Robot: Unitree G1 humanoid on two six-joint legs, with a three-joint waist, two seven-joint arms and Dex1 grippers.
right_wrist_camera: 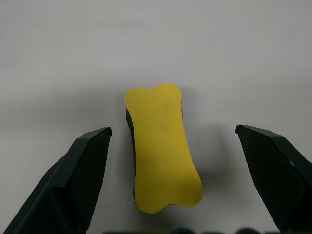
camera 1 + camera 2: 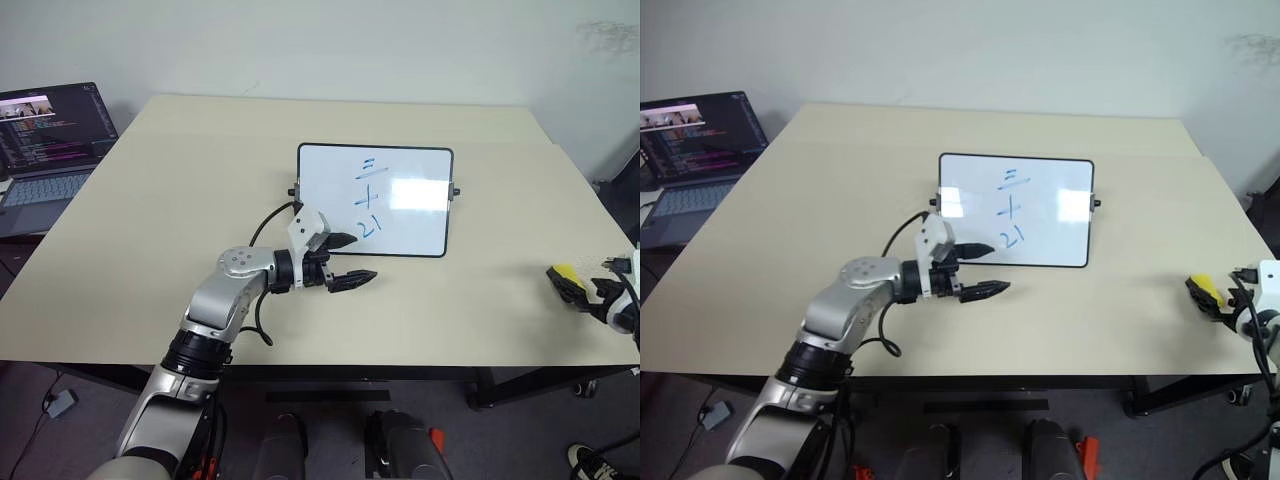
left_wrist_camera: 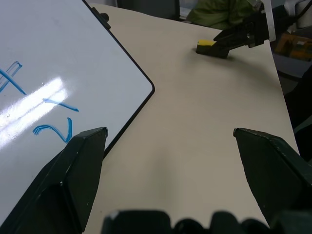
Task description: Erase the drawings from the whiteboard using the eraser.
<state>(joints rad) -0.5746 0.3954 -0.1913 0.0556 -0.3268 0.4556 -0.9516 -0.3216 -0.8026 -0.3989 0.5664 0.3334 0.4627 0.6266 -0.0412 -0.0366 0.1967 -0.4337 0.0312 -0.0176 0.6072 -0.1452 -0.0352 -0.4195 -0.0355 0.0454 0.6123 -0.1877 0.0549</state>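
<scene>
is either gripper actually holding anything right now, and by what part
Nothing is held. The right gripper is open around the eraser, fingers apart from it; the left gripper is open by the whiteboard.

- The whiteboard stands near the middle of the tabletop, with the drawings on its left half.
- The left pincer hovers at the board's lower left corner, one finger in front of the board's edge and the other over the bare tabletop before it.
- The eraser lies on the tabletop well to the right of the board, near the right edge.
- The right pincer sits just before the eraser, a finger on either side and neither touching.
- A laptop stands beyond the tabletop's far left edge.
</scene>
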